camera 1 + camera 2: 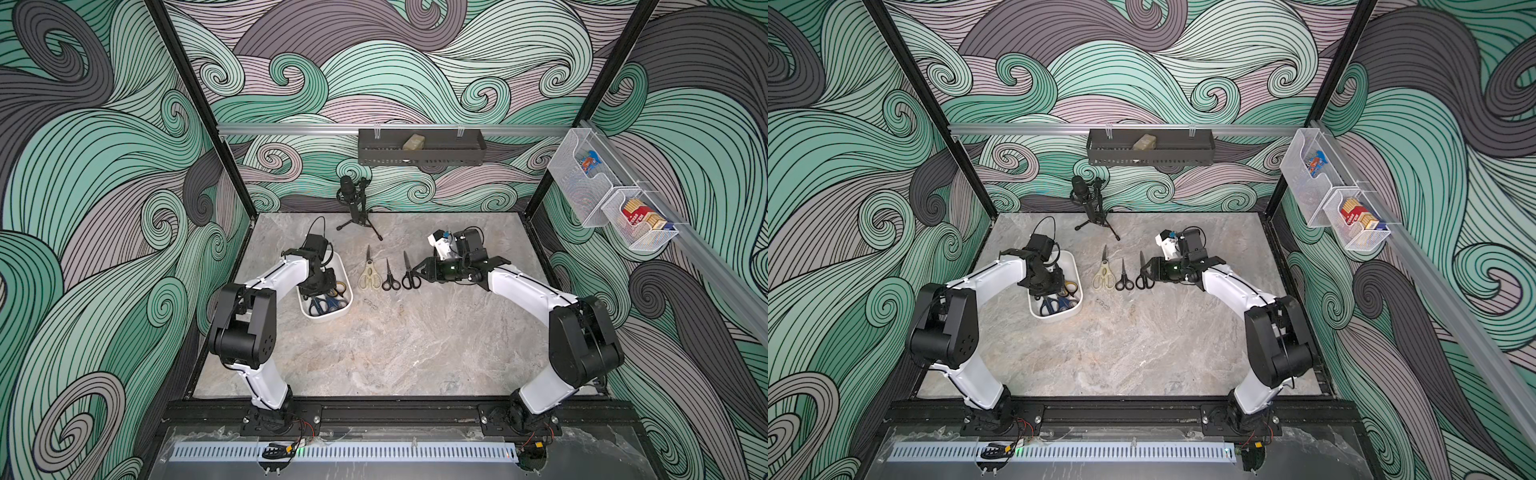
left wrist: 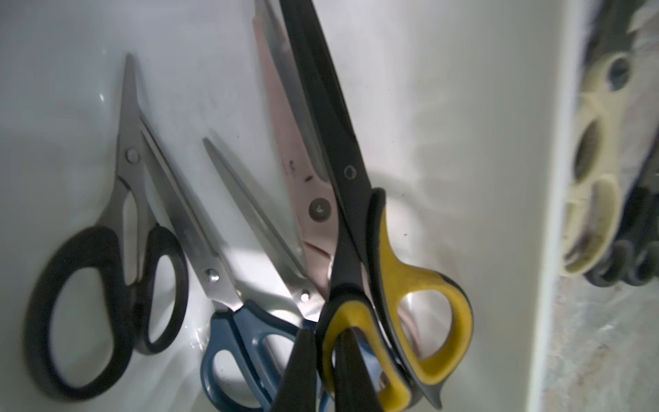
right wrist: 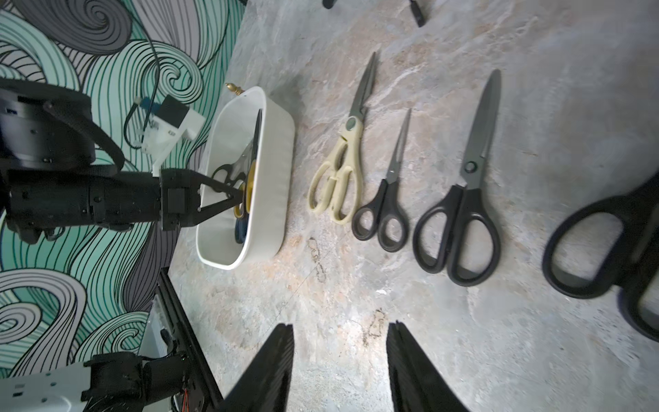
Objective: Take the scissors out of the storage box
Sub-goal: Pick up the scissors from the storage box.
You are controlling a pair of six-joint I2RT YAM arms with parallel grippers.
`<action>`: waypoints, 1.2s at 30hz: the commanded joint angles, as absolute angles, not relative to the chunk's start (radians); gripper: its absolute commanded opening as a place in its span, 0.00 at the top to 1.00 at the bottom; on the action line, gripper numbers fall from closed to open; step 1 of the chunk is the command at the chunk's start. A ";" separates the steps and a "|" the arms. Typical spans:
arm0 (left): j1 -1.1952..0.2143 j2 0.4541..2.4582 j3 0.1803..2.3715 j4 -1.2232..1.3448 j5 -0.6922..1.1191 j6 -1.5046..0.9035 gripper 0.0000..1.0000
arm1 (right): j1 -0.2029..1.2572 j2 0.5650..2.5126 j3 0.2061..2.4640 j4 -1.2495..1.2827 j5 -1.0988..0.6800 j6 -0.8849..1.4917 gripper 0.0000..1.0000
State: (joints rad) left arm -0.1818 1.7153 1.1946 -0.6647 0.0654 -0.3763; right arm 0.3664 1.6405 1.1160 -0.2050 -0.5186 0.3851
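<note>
The left gripper is down inside the storage box, which sits on the bench at the robot's left side. Its fingers are clamped on one yellow handle ring of the yellow-black scissors, with one finger inside the ring and the other outside it. That pair lies over the pale pink pair, with the blades pointing roughly the same way. Whether it is lifted clear of the pair beneath cannot be told.

Beside them on the box floor lie the two blue-handled pairs, their handles overlapping. A black-handled pair lies flat at the outer side of the group.

Outside the box, in both top views, three pairs lie in a row on the bench to its right: the cream pair, the small black pair and the larger black pair. All three have their blades toward the back wall and their handles toward the robot.

The right wrist view shows a fourth black pair just beyond the larger one, blurred at the picture's edge.

The right gripper hovers over the bench close to the larger black pair — its fingers stand apart, with only bare bench showing between them.
</note>
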 commanded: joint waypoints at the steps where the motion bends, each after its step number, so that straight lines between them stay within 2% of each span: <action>1: -0.181 1.659 1.266 -0.711 0.110 -0.351 1.00 | 0.395 1.668 1.146 -0.201 -0.561 0.366 0.53; 8: -0.183 1.613 1.336 -0.747 0.124 -0.338 1.00 | 0.432 1.684 1.180 -0.201 -0.592 0.372 0.53; 12: -0.188 1.580 1.323 -0.681 0.252 -0.332 1.00 | 0.447 1.698 1.206 -0.201 -0.638 0.368 0.53; 16: -0.227 1.546 1.245 -0.567 0.326 -0.341 1.00 | 0.462 1.711 1.231 -0.198 -0.670 0.364 0.48; 19: -0.276 1.533 1.207 -0.514 0.360 -0.341 1.00 | 0.475 1.717 1.242 -0.192 -0.683 0.357 0.40; 21: -0.302 1.526 1.189 -0.485 0.390 -0.350 1.00 | 0.477 1.724 1.243 -0.183 -0.688 0.363 0.40; 32: -0.407 1.502 1.140 -0.388 0.450 -0.384 1.00 | 0.486 1.754 1.236 -0.144 -0.683 0.403 0.41; 36: -0.414 1.495 1.126 -0.373 0.438 -0.394 1.00 | 0.486 1.749 1.221 -0.128 -0.683 0.415 0.46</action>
